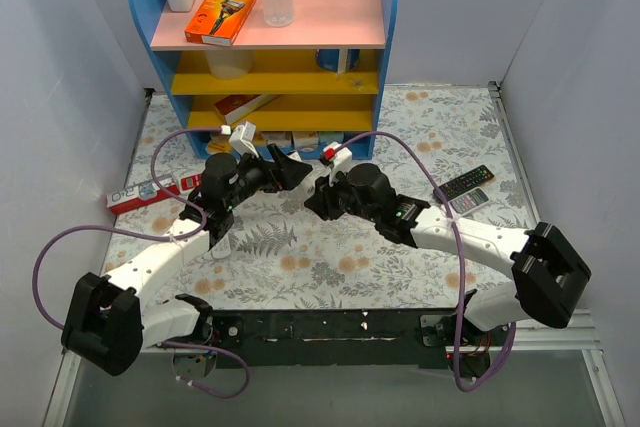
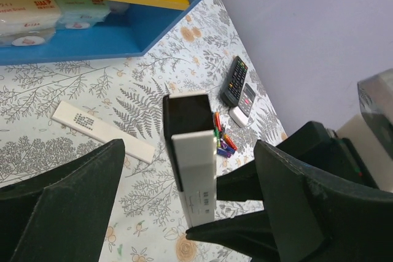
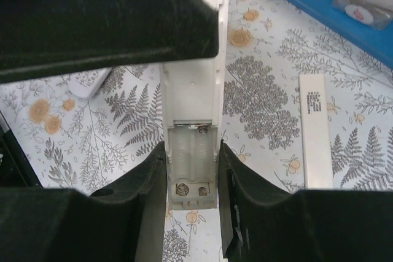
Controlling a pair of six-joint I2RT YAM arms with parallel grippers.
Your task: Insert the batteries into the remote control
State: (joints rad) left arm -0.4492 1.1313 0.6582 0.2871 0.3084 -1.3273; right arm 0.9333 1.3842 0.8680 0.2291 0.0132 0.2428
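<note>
The white remote control [image 2: 191,170] is off the table, its open, empty battery bay [image 3: 191,164] facing the right wrist camera with the springs showing. My right gripper [image 3: 191,151] is shut on the bay end of the remote. My left gripper [image 2: 190,151] is open, its jaws wide on either side of the remote and apart from it; one left finger [image 3: 104,16] crosses the remote's far end. The two grippers [image 1: 285,169] [image 1: 325,197] meet at mid-table. The batteries [image 2: 222,141], in mixed colours, lie in a small heap on the cloth. A white battery cover [image 2: 101,132] lies flat beside them.
A black remote [image 2: 234,80] and a shorter white remote [image 2: 245,104] lie beyond the batteries, near the right wall [image 1: 468,182]. The blue shelf unit [image 1: 265,57] stands at the back with packs in its bottom bay [image 2: 27,19]. A red box [image 1: 150,192] lies at the left.
</note>
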